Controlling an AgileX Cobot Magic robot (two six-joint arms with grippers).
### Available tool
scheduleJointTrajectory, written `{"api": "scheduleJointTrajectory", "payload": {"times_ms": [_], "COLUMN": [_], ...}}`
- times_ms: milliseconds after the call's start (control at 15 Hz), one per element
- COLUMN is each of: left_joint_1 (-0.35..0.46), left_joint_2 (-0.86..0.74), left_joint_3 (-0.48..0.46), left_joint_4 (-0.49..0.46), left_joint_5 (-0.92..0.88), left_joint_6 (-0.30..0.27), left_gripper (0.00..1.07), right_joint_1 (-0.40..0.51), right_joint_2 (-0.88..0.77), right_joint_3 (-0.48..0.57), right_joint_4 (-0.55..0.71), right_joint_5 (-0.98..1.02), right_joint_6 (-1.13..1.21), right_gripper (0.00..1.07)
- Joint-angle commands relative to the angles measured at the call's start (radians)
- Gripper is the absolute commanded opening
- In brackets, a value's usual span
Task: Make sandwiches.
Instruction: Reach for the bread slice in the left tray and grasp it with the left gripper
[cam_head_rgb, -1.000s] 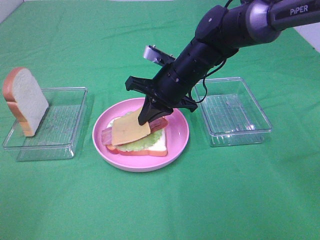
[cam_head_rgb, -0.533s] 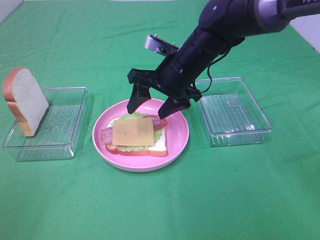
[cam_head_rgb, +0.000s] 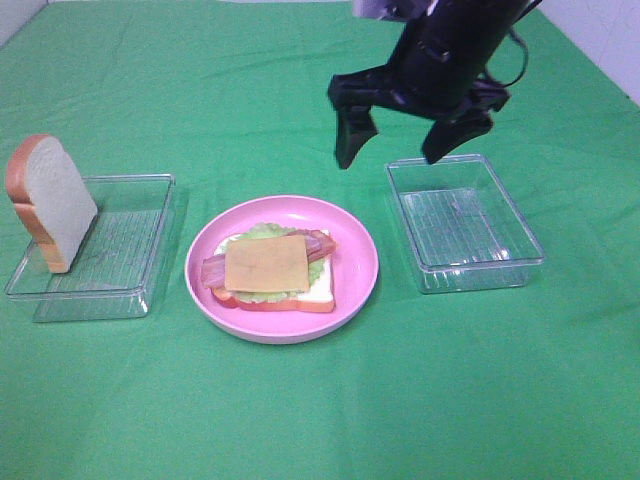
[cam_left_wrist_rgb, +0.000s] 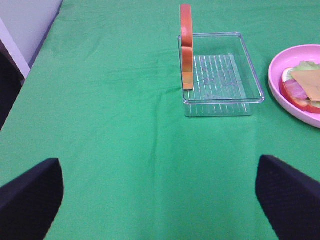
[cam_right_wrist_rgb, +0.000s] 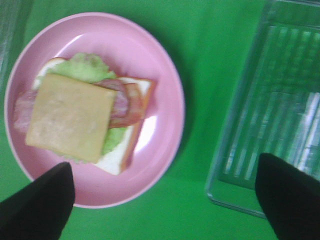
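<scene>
An open sandwich stack lies on the pink plate (cam_head_rgb: 352, 288): a white bread slice (cam_head_rgb: 318, 290), lettuce (cam_head_rgb: 262, 232), bacon (cam_head_rgb: 316, 245) and a yellow cheese square (cam_head_rgb: 265, 264) on top. It also shows in the right wrist view, cheese (cam_right_wrist_rgb: 70, 117) uppermost. The second bread slice (cam_head_rgb: 50, 200) leans upright in the left clear tray (cam_head_rgb: 125, 250). My right gripper (cam_head_rgb: 392, 155) is open and empty, raised behind the plate. My left gripper (cam_left_wrist_rgb: 160, 200) is open and empty over bare cloth, well short of the bread slice (cam_left_wrist_rgb: 186, 45).
An empty clear tray (cam_head_rgb: 465, 225) stands right of the plate, also in the right wrist view (cam_right_wrist_rgb: 280, 100). A green cloth covers the table. The left tray (cam_left_wrist_rgb: 220, 75) and the plate's edge (cam_left_wrist_rgb: 280, 90) show in the left wrist view.
My right gripper has let go of the cheese, opened, then risen and pulled back to the right. The cheese now lies flat on the stack.
</scene>
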Motion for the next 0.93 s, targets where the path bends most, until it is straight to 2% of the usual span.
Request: {"api": "scheduleJointTrajectory", "payload": {"times_ms": [67,267,400,533,600,800,867,933], "left_joint_1": [-0.005,-0.005,-0.005,-0.005,-0.005,-0.005,-0.005,-0.005], "left_joint_2": [-0.014,-0.014,-0.014,-0.014,-0.014,-0.014,-0.014,-0.014], "left_joint_3": [0.003,0.003,0.003,0.003,0.003,0.003,0.003,0.003], "left_joint_4": [-0.001,-0.001,-0.001,0.001,0.001,0.002,0.002,0.002], "left_joint_5": [-0.015,-0.015,-0.015,-0.015,-0.015,-0.015,-0.015,-0.015], "left_joint_6": [-0.004,-0.004,-0.004,-0.004,-0.004,-0.004,-0.004,-0.004], "left_gripper": [0.98,0.98,0.98,0.98,0.98,0.98,0.98,0.98], "right_joint_1": [-0.147,-0.307,-0.339,-0.338,-0.338,-0.336,-0.336,-0.336], "right_joint_2": [-0.048,-0.058,-0.071,-0.13,-0.182,-0.476,-0.524,-0.643], "right_joint_3": [0.001,0.001,0.009,0.108,0.194,0.464,0.503,0.565], "right_joint_4": [-0.07,-0.133,-0.144,-0.139,-0.133,-0.126,-0.126,-0.126], "right_joint_5": [0.075,0.104,0.172,0.193,0.188,0.154,0.152,0.151], "right_joint_6": [0.014,0.014,-0.008,-0.007,0.001,0.007,0.007,0.007], "right_gripper": [0.94,0.94,0.94,0.94,0.94,0.94,0.94,0.94]}}
